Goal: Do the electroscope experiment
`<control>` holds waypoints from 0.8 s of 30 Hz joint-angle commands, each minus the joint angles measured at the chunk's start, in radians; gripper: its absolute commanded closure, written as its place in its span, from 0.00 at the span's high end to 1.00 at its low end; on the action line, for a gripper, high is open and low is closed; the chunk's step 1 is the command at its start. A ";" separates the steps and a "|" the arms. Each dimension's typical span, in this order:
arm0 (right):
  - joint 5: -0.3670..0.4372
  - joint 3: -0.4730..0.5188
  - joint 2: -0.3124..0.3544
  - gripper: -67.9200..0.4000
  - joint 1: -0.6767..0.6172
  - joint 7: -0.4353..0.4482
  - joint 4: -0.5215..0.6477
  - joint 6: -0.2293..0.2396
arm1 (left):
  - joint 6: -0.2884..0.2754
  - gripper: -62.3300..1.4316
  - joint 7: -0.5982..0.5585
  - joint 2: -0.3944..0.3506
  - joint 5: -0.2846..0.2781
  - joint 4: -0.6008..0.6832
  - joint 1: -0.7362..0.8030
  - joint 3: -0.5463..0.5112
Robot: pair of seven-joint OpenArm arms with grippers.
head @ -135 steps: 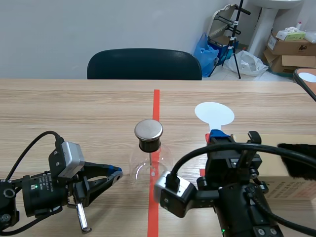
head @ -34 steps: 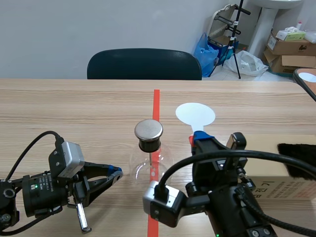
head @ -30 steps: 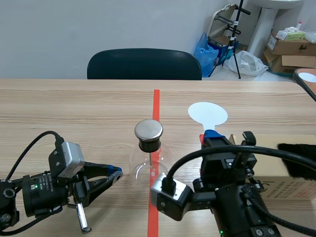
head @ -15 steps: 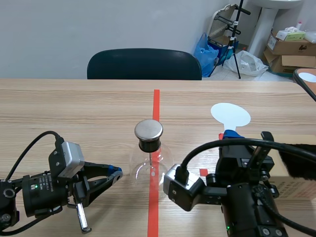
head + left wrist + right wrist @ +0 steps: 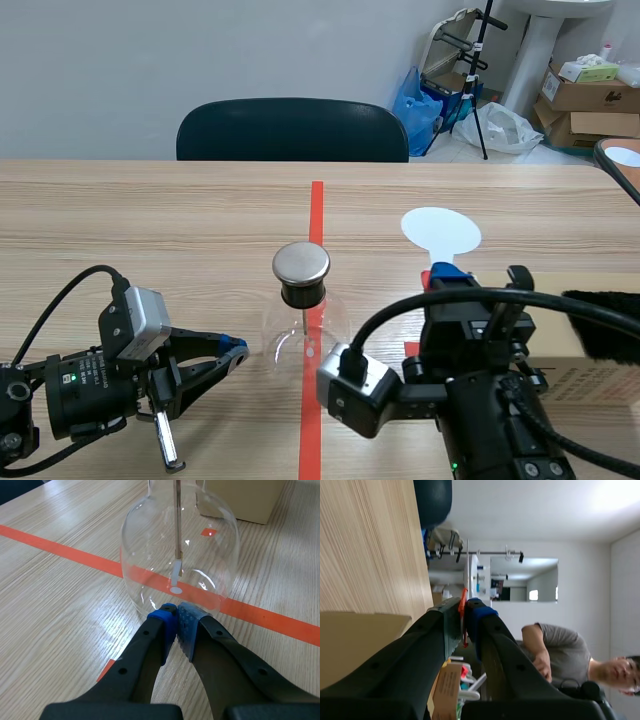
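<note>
The electroscope, a clear glass flask (image 5: 305,338) with a round metal cap (image 5: 301,263), stands on the red tape line at mid-table. In the left wrist view the flask (image 5: 145,550) is just ahead of my fingertips, its inner rod (image 5: 177,525) hanging straight down. My left gripper (image 5: 232,350) (image 5: 176,615) lies low on the table, shut on nothing, its pads close to the flask's base. My right gripper (image 5: 445,277) (image 5: 465,611) is shut on the red handle (image 5: 463,615) of a paddle with a white disc (image 5: 440,230), held flat to the right of the cap.
A cardboard box (image 5: 585,378) lies at the right with a black fur piece (image 5: 605,325) on it. A dark chair (image 5: 292,130) stands behind the table's far edge. The right wrist view shows a person (image 5: 555,645) across the room.
The right arm swung the white-disc paddle to the right, away from the cap, then partway back left. The left arm and the flask kept still.
</note>
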 commanded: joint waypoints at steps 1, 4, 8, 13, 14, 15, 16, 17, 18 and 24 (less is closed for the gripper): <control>-0.001 0.002 0.005 0.02 0.012 0.030 0.018 -0.011 | 0.001 0.07 -0.011 0.000 -0.013 0.009 0.000 0.000; -0.001 0.002 0.005 0.02 0.012 0.114 0.018 -0.011 | 0.001 0.07 -0.011 0.000 -0.013 0.009 0.000 0.000; -0.001 0.002 0.005 0.02 0.012 0.222 0.018 -0.011 | 0.001 0.07 -0.011 0.000 -0.013 0.009 0.000 0.000; -0.001 0.002 0.005 0.02 0.012 0.342 0.018 -0.011 | 0.001 0.07 -0.011 0.000 -0.013 0.009 0.000 0.000; -0.001 0.002 0.005 0.02 0.012 0.364 0.018 -0.011 | 0.001 0.07 -0.011 0.000 -0.013 0.009 0.000 0.000; -0.001 0.002 0.005 0.02 0.012 0.382 0.018 -0.011 | 0.001 0.07 -0.011 0.000 -0.013 0.009 0.000 0.000; -0.001 0.002 0.005 0.02 0.012 0.401 0.018 -0.011 | 0.001 0.07 -0.011 0.000 -0.013 0.009 0.000 0.000; -0.001 0.002 0.005 0.02 0.012 0.417 0.018 -0.011 | 0.001 0.07 -0.011 0.000 -0.013 0.009 0.000 0.000; -0.001 0.002 0.005 0.02 0.012 0.433 0.018 -0.011 | 0.001 0.07 -0.011 0.000 -0.013 0.009 0.000 0.000; -0.001 0.002 0.005 0.02 0.012 0.494 0.018 -0.011 | 0.001 0.07 -0.011 0.000 -0.013 0.009 0.000 0.000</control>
